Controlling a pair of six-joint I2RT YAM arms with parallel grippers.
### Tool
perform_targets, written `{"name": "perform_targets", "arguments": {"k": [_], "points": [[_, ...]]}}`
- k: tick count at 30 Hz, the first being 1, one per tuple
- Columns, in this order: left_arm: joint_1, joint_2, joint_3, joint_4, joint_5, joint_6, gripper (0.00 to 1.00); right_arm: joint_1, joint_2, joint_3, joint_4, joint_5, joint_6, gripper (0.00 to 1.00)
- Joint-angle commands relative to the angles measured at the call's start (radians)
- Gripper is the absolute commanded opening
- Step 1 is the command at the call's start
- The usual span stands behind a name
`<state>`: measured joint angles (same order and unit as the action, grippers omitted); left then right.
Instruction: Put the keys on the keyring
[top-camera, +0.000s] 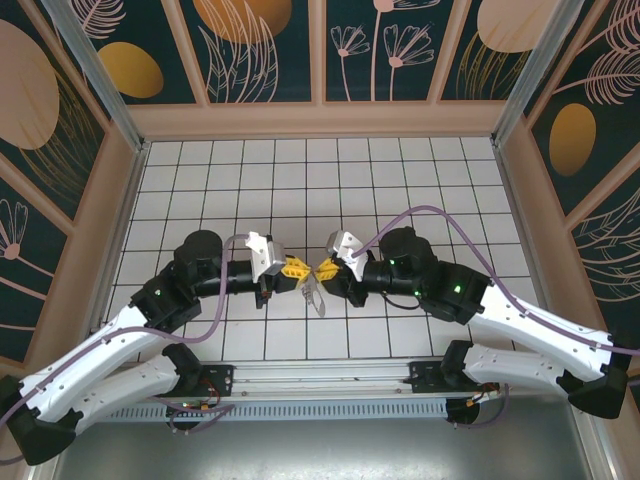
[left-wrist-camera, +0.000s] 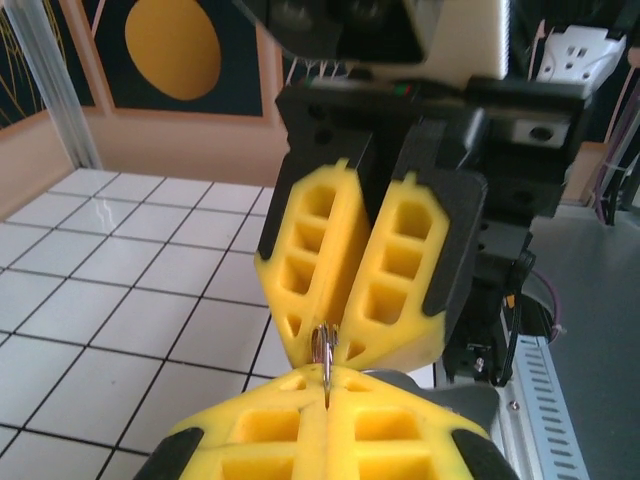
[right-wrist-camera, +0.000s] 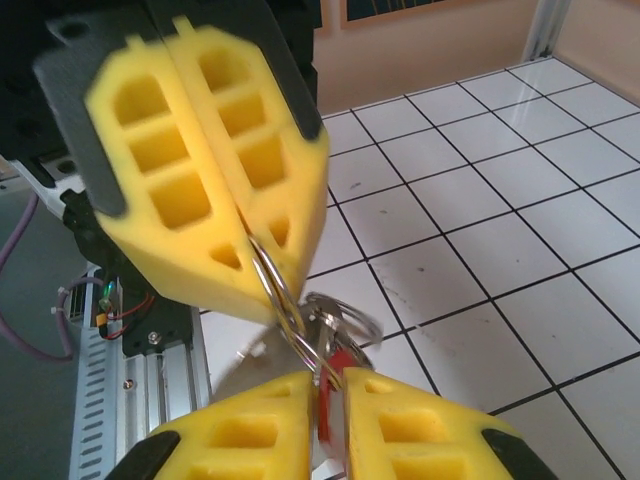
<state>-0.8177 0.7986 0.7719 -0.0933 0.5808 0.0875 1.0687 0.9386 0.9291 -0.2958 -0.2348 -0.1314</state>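
Since threading likely wants both parts steadied above the table (top-camera: 400, 180), the left gripper (top-camera: 302, 270), at nine o'clock of its centre, is clamped on the keyring (right-wrist-camera: 272, 285). The right gripper (top-camera: 323, 270), at three, has its jaws slightly parted around the red-tagged key (right-wrist-camera: 335, 395), which hangs toward six.

no legible text, no brand marks, no numbers to read

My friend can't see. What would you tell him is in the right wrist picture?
The left gripper, yellow-padded, pinches a silvery keyring above a white tiled table. The ring runs down, with a red-tagged key, into the narrow gap between the fingers of the right gripper.
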Motion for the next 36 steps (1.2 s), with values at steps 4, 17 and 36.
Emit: {"name": "perform_targets", "arguments": {"k": [4,17,36], "points": [[-0.002,-0.025,-0.012,0.110,0.052,-0.044,0.00,0.003,-0.015,-0.023,0.023,0.020,0.014,0.08],[-0.003,-0.057,-0.061,0.217,0.063,-0.092,0.00,0.005,0.016,-0.050,0.055,-0.014,0.021,0.00],[-0.002,-0.051,-0.074,0.240,0.140,-0.118,0.00,0.043,-0.124,-0.058,0.210,-0.016,-0.013,0.38]]}}
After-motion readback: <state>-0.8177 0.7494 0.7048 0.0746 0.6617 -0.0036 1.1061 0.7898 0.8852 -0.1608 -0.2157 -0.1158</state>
